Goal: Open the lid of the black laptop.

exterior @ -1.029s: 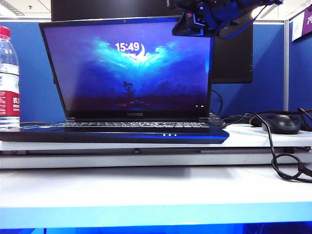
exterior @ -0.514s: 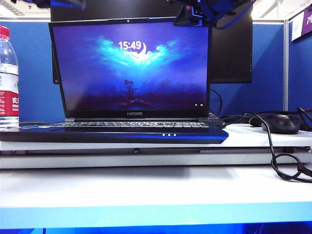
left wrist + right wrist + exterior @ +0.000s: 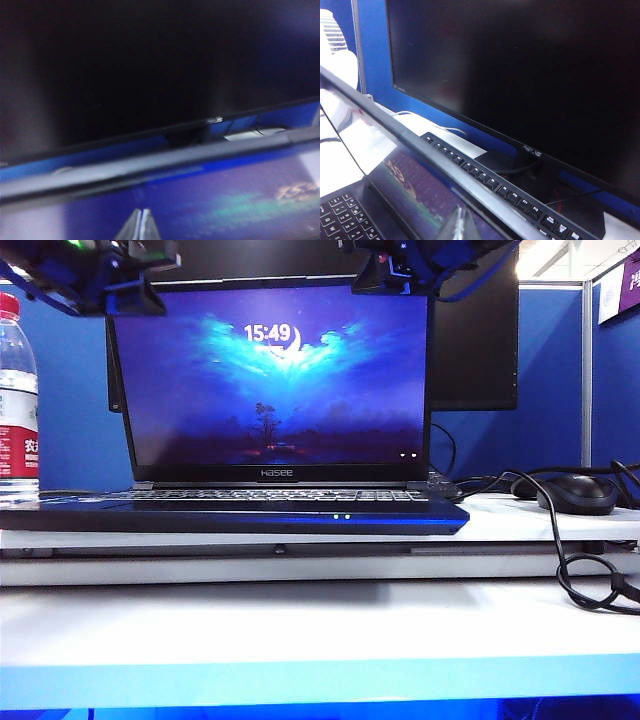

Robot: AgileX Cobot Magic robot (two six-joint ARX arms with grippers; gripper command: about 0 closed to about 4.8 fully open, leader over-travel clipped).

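Lid (image 3: 270,375) stands upright, screen lit. My left gripper (image 3: 135,295) and right gripper (image 3: 400,275) sit at its top corners; both are closed, holding nothing.

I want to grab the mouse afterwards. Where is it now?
In the exterior view the black mouse sits on the white desk at the right, beside the laptop, among black cables.

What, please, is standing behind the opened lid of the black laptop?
Behind the lid stands a dark ASUS monitor with a separate black keyboard before its stand. The lid hides most of both from the front.
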